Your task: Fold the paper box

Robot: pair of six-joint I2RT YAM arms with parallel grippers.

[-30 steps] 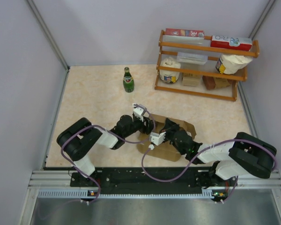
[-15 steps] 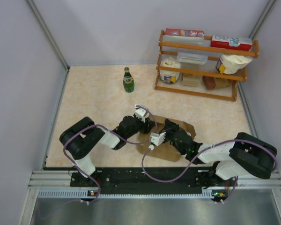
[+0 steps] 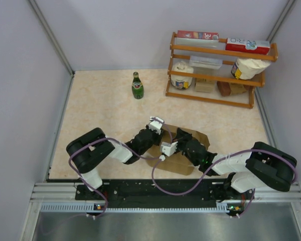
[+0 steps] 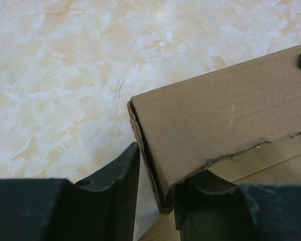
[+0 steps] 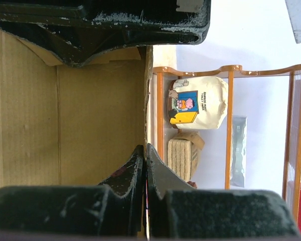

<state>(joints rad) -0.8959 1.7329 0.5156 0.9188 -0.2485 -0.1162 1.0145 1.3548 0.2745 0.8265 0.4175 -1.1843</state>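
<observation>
The paper box [image 3: 184,163] is plain brown cardboard, partly folded, lying between the two arms near the table's front edge. In the left wrist view one doubled side wall of the paper box [image 4: 220,115] ends between the fingers of my left gripper [image 4: 160,165]. The right finger touches that wall and a narrow gap shows beside the left finger, so the gripper stands open astride the wall. My left gripper [image 3: 161,136] is at the box's left end. My right gripper [image 3: 180,134] is at its far wall. My right gripper [image 5: 146,148] is shut on the thin upright edge of the paper box [image 5: 90,110].
A green bottle [image 3: 137,85] stands at the back of the table. A wooden shelf [image 3: 218,70] with bags, cartons and packets fills the back right, and the same shelf [image 5: 230,125] shows beyond the box in the right wrist view. Grey walls enclose both sides.
My left gripper has moved right, onto the box's left end, and its jaws have narrowed around the side wall. The right gripper has stayed shut in place.
</observation>
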